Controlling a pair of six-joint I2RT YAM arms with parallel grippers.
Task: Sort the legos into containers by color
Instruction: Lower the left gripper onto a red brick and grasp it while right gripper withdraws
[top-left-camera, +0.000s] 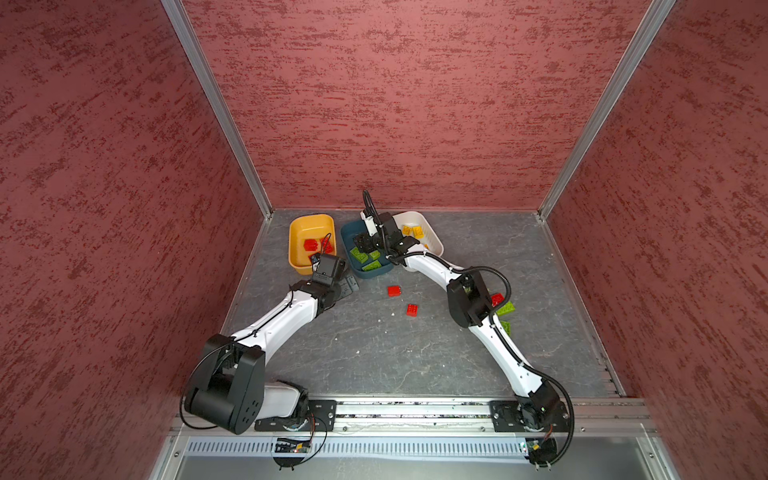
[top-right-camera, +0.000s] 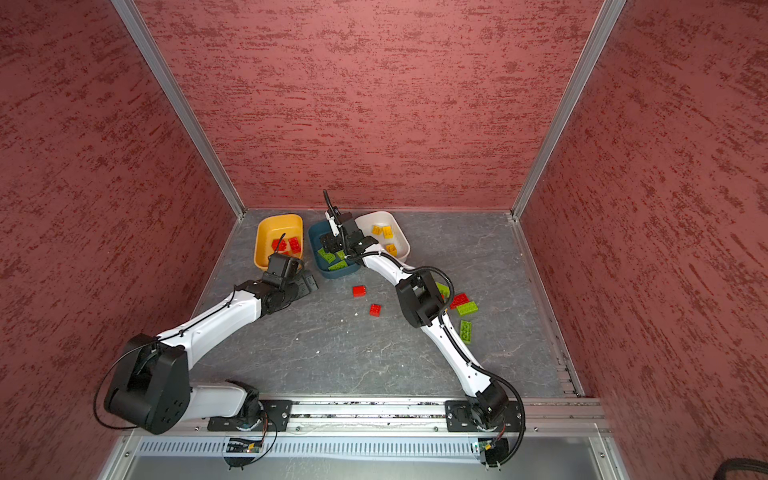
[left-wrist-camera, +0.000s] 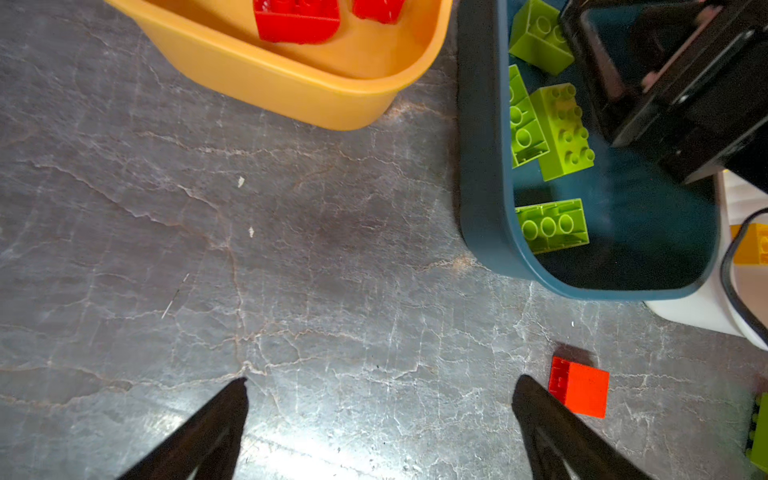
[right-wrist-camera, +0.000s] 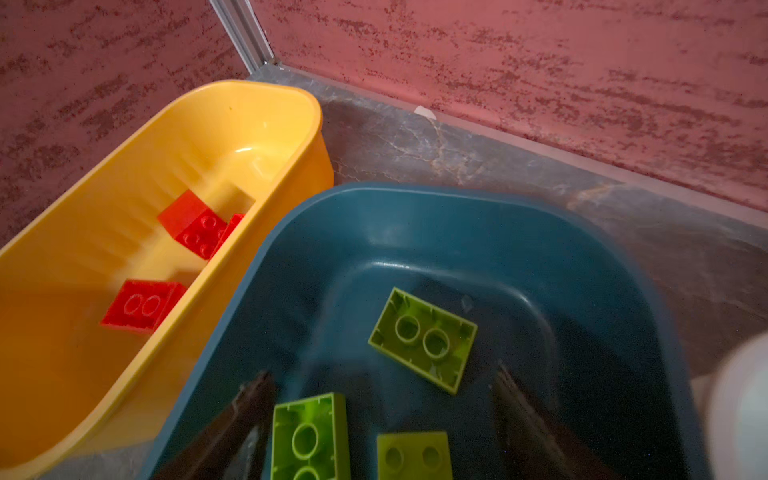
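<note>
Sorting so far: red legos (right-wrist-camera: 195, 228) in yellow tub (right-wrist-camera: 249, 85), green legos (right-wrist-camera: 424, 340) in teal tub (right-wrist-camera: 415, 195), yellow legos (top-left-camera: 413, 230) in white tub (top-left-camera: 432, 241).
Loose on table (top-left-camera: 374, 365): two red bricks (top-left-camera: 393, 290) in the middle, green and more red by the right arm (top-left-camera: 465, 299).
Right gripper (right-wrist-camera: 382, 370): spread wide over teal tub, holding nothing.
Left gripper (left-wrist-camera: 380, 380): wide apart too, empty.
</note>
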